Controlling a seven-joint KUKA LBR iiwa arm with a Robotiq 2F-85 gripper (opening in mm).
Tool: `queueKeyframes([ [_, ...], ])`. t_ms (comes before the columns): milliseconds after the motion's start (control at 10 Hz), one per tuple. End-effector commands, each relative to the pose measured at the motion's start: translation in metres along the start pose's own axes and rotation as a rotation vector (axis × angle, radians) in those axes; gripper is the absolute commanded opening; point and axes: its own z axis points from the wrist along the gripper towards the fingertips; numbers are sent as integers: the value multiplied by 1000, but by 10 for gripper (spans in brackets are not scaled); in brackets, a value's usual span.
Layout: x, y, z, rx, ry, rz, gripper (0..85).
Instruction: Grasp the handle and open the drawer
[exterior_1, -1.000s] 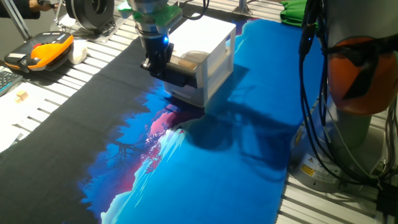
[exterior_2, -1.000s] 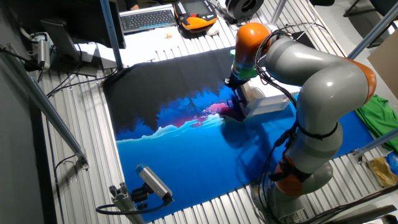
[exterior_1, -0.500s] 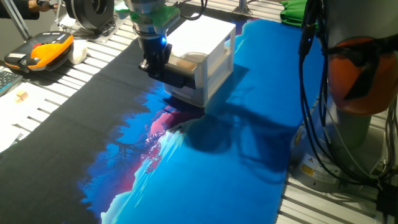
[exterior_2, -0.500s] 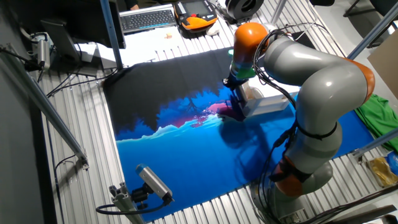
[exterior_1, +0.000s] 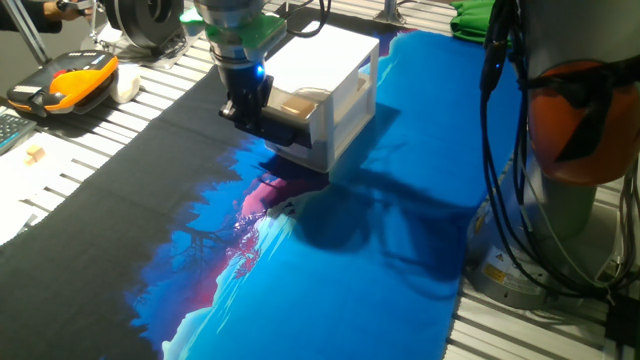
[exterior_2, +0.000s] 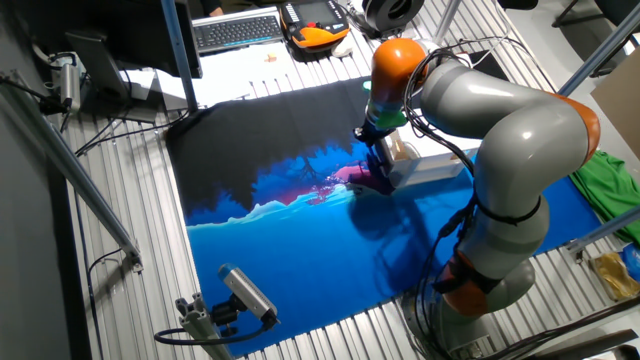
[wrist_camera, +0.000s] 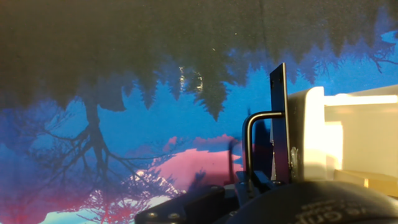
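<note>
The small white cabinet (exterior_1: 335, 55) stands on the printed mat. Its top drawer (exterior_1: 300, 101) is pulled partly out, and the cream interior shows. The black handle (exterior_1: 287, 128) runs along the drawer's front. My gripper (exterior_1: 247, 112) comes down from above and is shut on the left end of the handle. In the hand view the handle (wrist_camera: 249, 134) is a thin metal loop in front of a black front plate, and it runs down between my dark fingers (wrist_camera: 258, 182). The white drawer (wrist_camera: 320, 134) lies to its right. In the other fixed view my gripper (exterior_2: 377, 166) sits at the cabinet's (exterior_2: 432, 166) left side.
The black and blue mat (exterior_1: 330, 280) covers the table. An orange and black device (exterior_1: 65, 80) and a keyboard (exterior_2: 235, 30) lie beyond the mat. A green cloth (exterior_2: 610, 180) lies at the right. The arm's base and cables (exterior_1: 575, 120) stand at the right. A small camera (exterior_2: 245, 290) stands in front.
My gripper has moved a little to the left, away from the cabinet, with the handle in it. The drawer has slid out a bit further.
</note>
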Motion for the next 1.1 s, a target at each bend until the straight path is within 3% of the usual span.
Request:
queueKeyframes([
  [0, -1, 1, 0, -1, 3, -1, 0],
  [1000, 1, 29, 1, 0, 6, 21, 0],
])
